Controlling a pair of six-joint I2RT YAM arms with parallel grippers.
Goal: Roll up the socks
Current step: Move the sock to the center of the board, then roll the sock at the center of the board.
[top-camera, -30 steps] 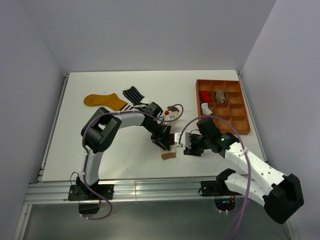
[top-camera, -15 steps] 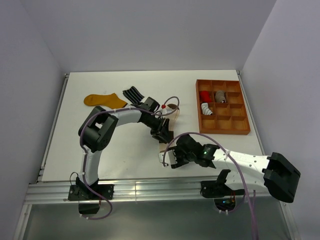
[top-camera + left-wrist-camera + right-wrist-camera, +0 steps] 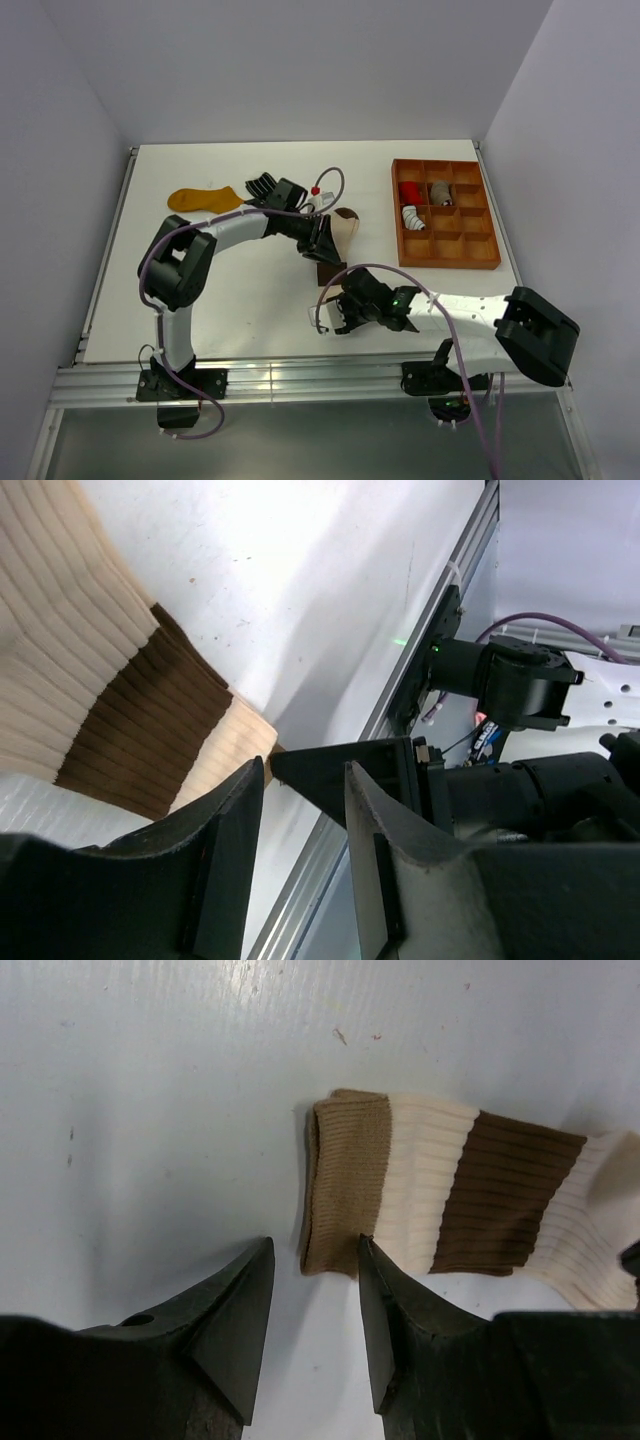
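The right gripper, jaws half open and empty, is hovering at the tan cuff of the cream sock. The left gripper, jaws similarly open and empty, is waiting opposite. Next move, by judgement: pinch the cuff, then roll.

White arm links, black joints, purple cables, black wedge fingers
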